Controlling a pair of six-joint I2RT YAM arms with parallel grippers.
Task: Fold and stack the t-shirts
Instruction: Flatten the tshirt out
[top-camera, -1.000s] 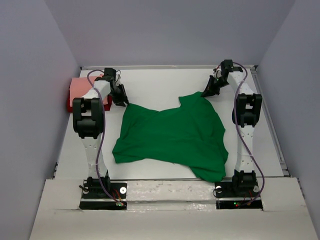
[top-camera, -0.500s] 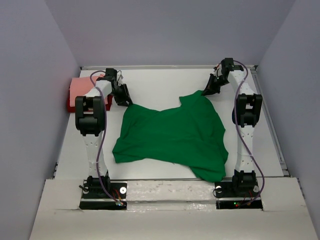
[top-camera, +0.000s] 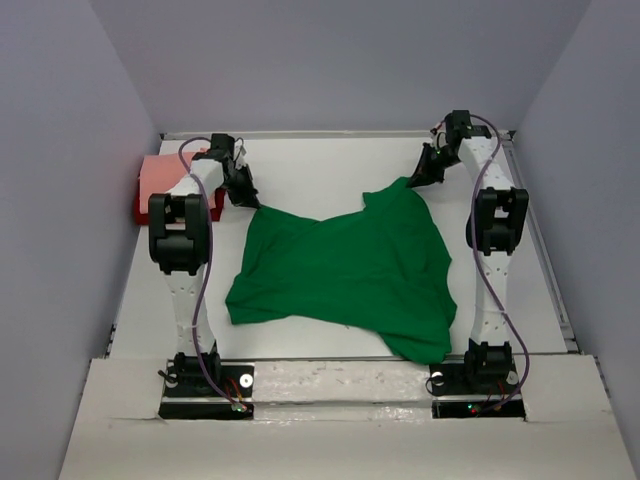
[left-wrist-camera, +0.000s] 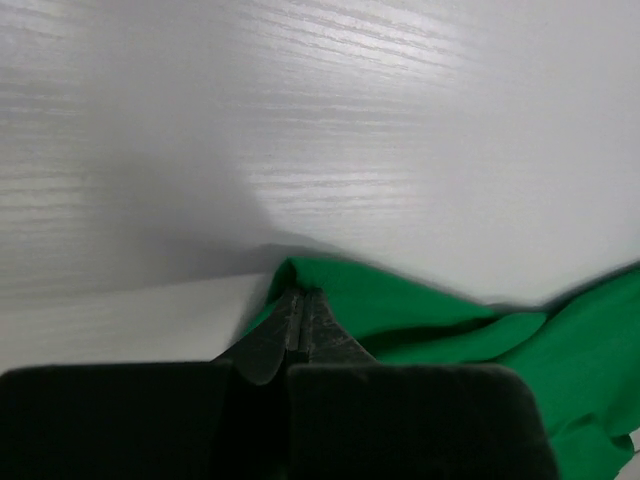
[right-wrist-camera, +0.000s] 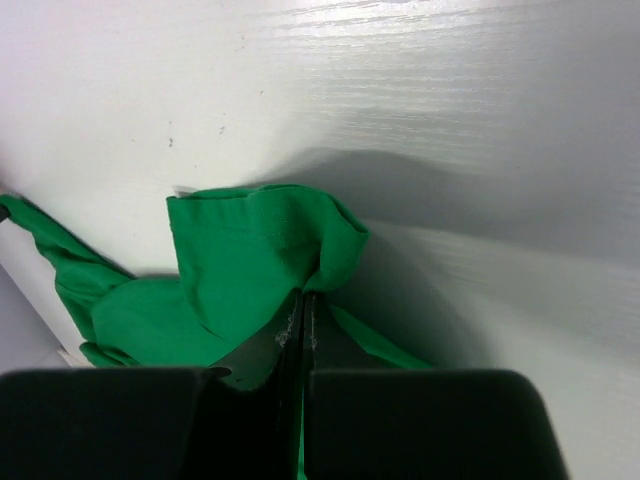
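A bright green t-shirt (top-camera: 345, 275) lies spread and rumpled in the middle of the white table. My left gripper (top-camera: 250, 201) is shut on its far left corner (left-wrist-camera: 300, 275), the cloth pinched between the fingertips. My right gripper (top-camera: 412, 182) is shut on the far right corner (right-wrist-camera: 315, 255), where a folded edge bunches at the tips. A salmon pink t-shirt (top-camera: 160, 175) rests folded on a dark red one (top-camera: 140, 213) at the table's far left edge.
Grey walls close in the table on three sides. Bare white tabletop (top-camera: 330, 165) lies beyond the green shirt. A metal rail (top-camera: 545, 250) runs along the right edge. Both arm bases stand at the near edge.
My left gripper has closed on the green shirt's far left corner. The right gripper has shifted slightly toward the back, still holding its corner.
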